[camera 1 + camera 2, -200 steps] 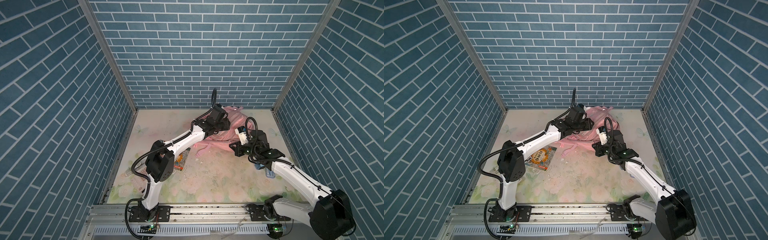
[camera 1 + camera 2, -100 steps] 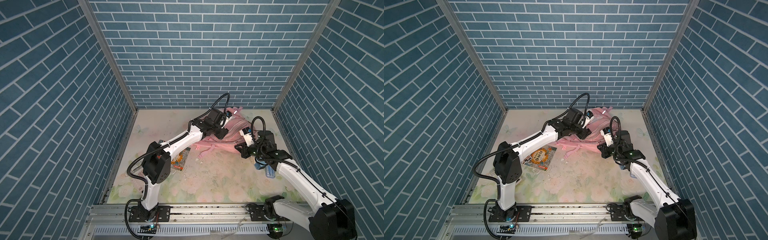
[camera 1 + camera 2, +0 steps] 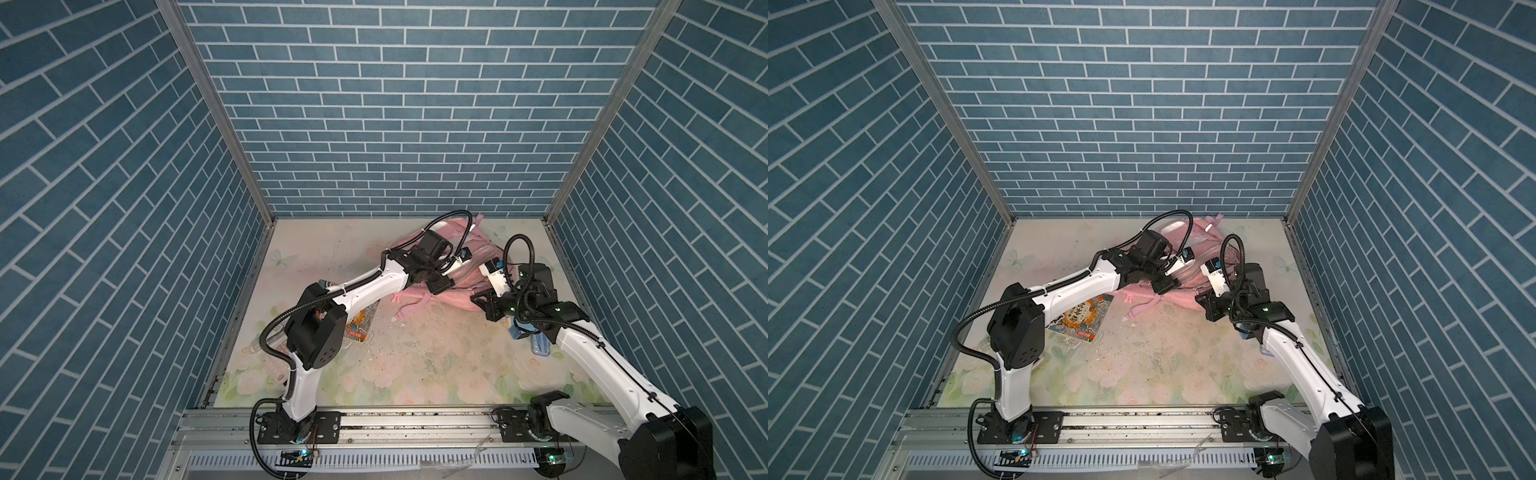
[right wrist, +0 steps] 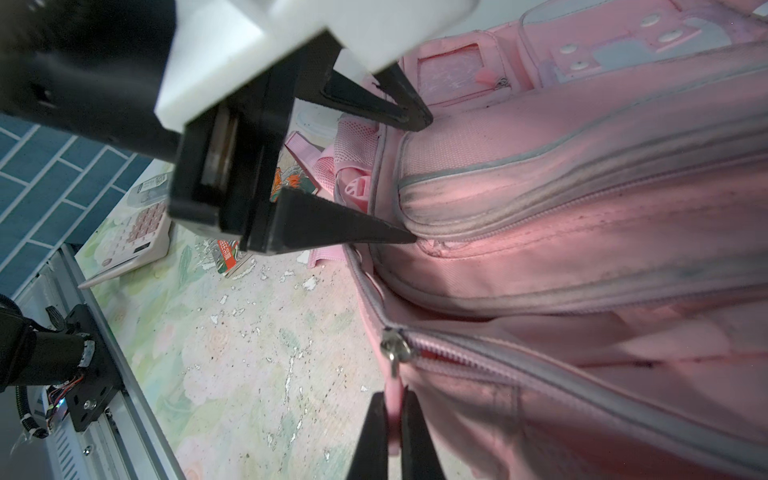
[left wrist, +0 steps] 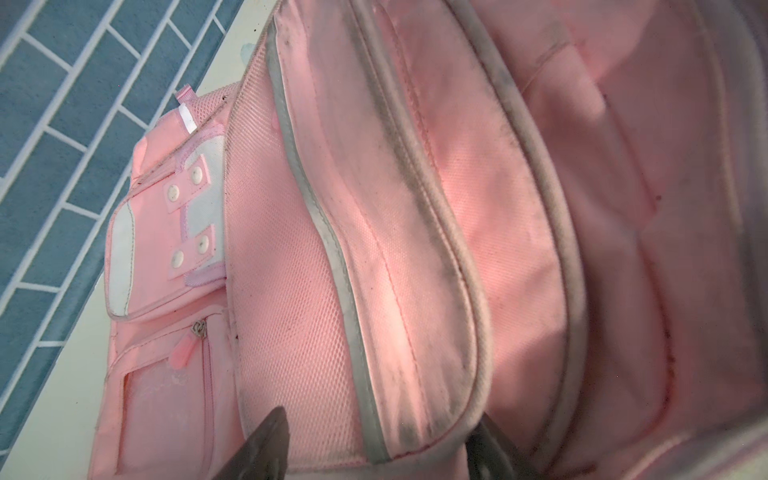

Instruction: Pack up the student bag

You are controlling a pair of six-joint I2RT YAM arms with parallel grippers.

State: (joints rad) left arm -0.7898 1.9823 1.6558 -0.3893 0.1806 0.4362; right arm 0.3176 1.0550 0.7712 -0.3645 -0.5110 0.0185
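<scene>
The student bag (image 3: 469, 286) (image 3: 1179, 301) is a soft pink backpack lying at the back of the table. Its grey-piped pockets gape toward the left wrist view (image 5: 415, 249). My left gripper (image 5: 382, 419) (image 4: 415, 178) is open, one finger on either side of a pocket flap's rim, and grips nothing. My right gripper (image 4: 393, 399) (image 3: 484, 301) is at the bag's near right corner. It is shut on the pink zip pull (image 4: 392, 384), which hangs from a metal slider (image 4: 392, 351) at the end of a partly open zip.
A book with a colourful cover (image 3: 1081, 320) lies on the floral mat beside the left arm. A white calculator (image 4: 145, 220) sits near the front rail (image 3: 395, 419). A blue object (image 3: 540, 345) lies under the right forearm. Brick-pattern walls close in three sides.
My left gripper's jaws have spread wider and its wrist has turned over the bag. The right gripper has stayed shut and shifted a little to the right, and the bag has sagged lower.
</scene>
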